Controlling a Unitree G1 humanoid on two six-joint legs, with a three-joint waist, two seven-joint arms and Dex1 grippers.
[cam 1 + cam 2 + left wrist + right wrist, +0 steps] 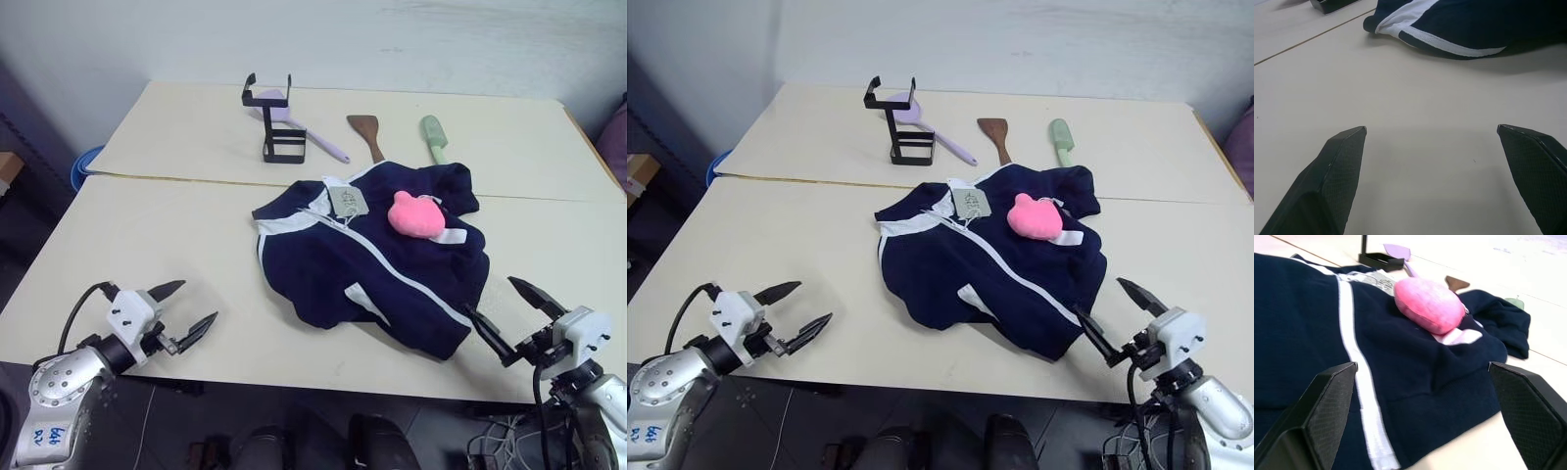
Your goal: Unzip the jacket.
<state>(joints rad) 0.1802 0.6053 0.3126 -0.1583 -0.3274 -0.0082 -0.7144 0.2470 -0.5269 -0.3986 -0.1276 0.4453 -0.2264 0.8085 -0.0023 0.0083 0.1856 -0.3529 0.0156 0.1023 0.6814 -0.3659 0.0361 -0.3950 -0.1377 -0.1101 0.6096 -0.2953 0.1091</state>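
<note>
The navy-blue jacket (377,259) lies crumpled in the middle of the cream table (157,240). A white zipper line (392,262) runs diagonally across it, and a pale hang tag (348,202) sits near its collar. A pink plush toy (414,214) rests on its upper right part. My left gripper (183,311) hovers open at the table's near left, well apart from the jacket. At the near right, just off the jacket's lower edge, my right gripper (509,318) is open too. In the right wrist view the jacket (1312,333) and the toy (1430,306) lie close ahead.
On the far half of the table stand a black wire rack (274,122) and a lilac spatula (312,132). A brown wooden spatula (367,132) and a pale green brush (434,137) lie beside them. A seam (176,178) divides the two tabletops.
</note>
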